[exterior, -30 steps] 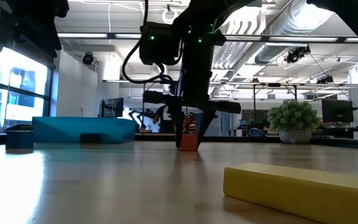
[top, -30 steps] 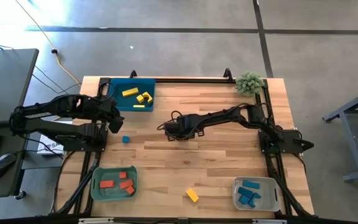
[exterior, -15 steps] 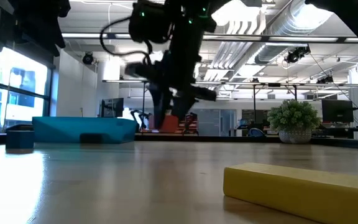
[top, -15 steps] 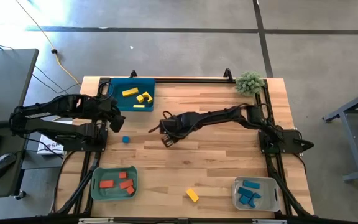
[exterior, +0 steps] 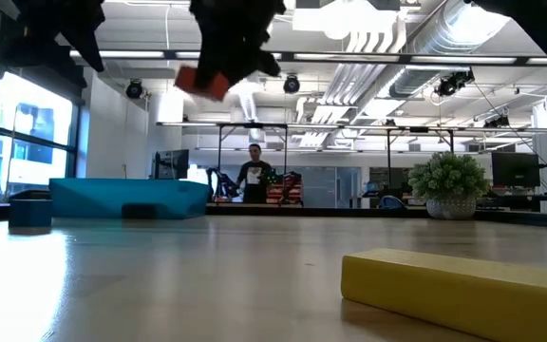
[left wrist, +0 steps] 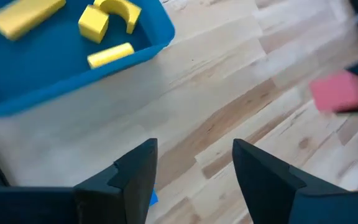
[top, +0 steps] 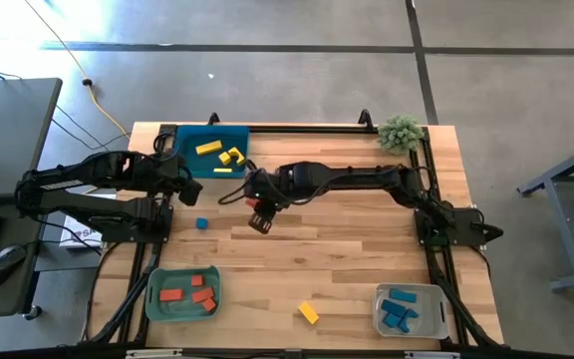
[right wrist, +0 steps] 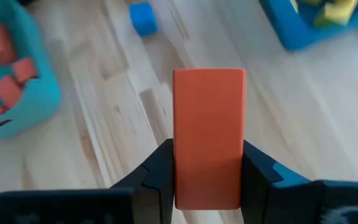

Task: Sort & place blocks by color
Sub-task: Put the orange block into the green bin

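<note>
Red-orange block (right wrist: 208, 134) sits pinched between the fingers of the right end effector (top: 258, 213), lifted clear of the counter (top: 347, 249) over its middle, just off the teal tray's near right corner. Its mates lie in the green tray (top: 155, 304) at the near left corner, which holds several red-orange pieces. A single blue cube (top: 201, 223) rests on the bare wood just beside the carried block's path, and a yellow bar (top: 309, 313) lies alone near the front edge, between the green tray and the grey tray (top: 380, 315) of blue blocks. The teal tray (top: 189, 163) at the far left holds the yellow pieces.

The left end effector (left wrist: 192, 168) hovers near the teal tray's corner with its fingers spread and nothing between them (the blue cube is close below it).

Risks, as I judge them: the block stands tall out of the grip, held only at its lower part, so a quick swing toward the green tray could tilt or slip it. Both arms are close together here, so a reach by the left for the blue cube could cross the right's route. A high release could bounce the block out of the shallow tray.
</note>
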Controlling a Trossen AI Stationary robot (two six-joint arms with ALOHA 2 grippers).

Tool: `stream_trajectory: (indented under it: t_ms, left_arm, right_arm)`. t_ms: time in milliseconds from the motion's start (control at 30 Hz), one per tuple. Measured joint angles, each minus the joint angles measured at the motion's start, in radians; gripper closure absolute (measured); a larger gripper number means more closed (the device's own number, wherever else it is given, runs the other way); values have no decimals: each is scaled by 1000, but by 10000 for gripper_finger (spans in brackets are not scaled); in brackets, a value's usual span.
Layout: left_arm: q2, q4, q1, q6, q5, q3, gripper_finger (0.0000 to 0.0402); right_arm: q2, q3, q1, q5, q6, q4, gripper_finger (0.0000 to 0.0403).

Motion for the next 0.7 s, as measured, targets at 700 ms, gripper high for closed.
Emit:
stream_trajectory:
  t_ms: [700]
  left_arm:
    - [42, 411, 0, -210, 140, 0, 195]
  right_arm:
    - [-1, 90, 28, 10, -434, 88, 303]
